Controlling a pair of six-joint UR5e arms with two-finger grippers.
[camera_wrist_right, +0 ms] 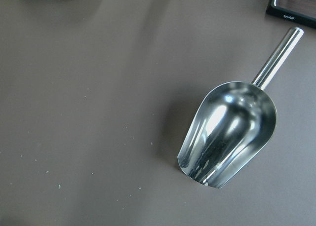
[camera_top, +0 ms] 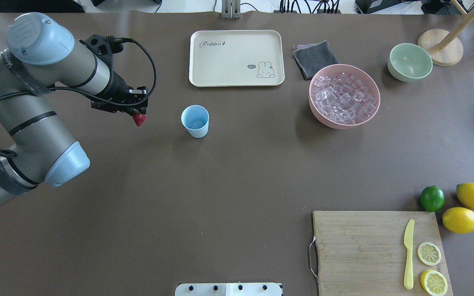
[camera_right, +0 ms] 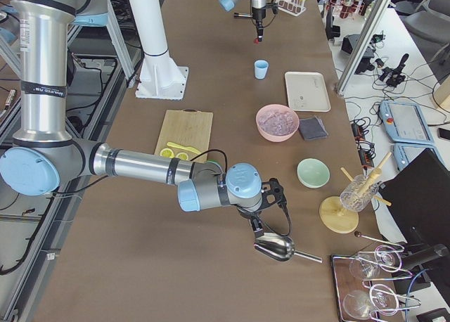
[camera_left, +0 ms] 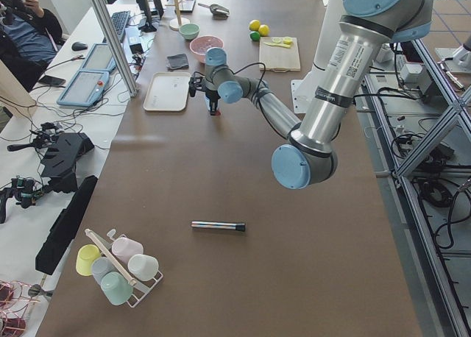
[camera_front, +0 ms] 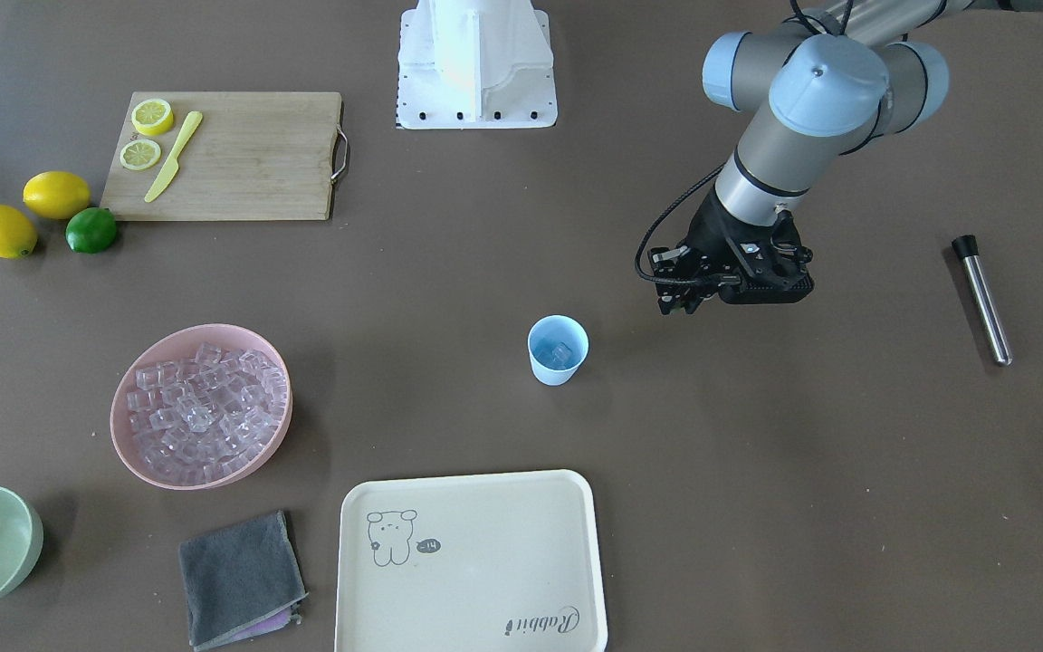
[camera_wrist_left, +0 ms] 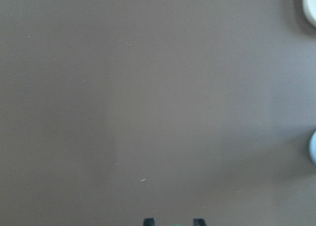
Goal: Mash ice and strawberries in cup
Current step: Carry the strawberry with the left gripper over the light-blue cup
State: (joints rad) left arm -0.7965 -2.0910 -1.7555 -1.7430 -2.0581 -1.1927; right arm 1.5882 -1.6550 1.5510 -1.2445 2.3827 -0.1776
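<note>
In the overhead view, the left gripper (camera_top: 138, 112) is hanging in the upper left of the frame. Its jaws are clamping a tiny red strawberry (camera_top: 139, 119) with a green cap. The berry is hanging above the table, near the small light-blue plastic cup (camera_top: 195, 120) on its right, but not over it. The cup is standing upright just left of centre, and at least one clear, glassy ice cube (camera_top: 197, 123) is lying in its bottom.

By my judgement the ice step is done and the berry is gripped but not yet in. Dropping it and the mashing itself are remaining. A slim metal rod with a black cap (camera_front: 981, 299), likely the masher, is lying untouched at the right edge of the front-facing view. More cubes are filling the round pink bowl (camera_top: 346, 126).

The right gripper (camera_right: 255, 223) is hovering over a shiny steel scoop (camera_wrist_right: 229, 132), low in the right side view. I cannot tell whether its jaws are apart or together.
</note>
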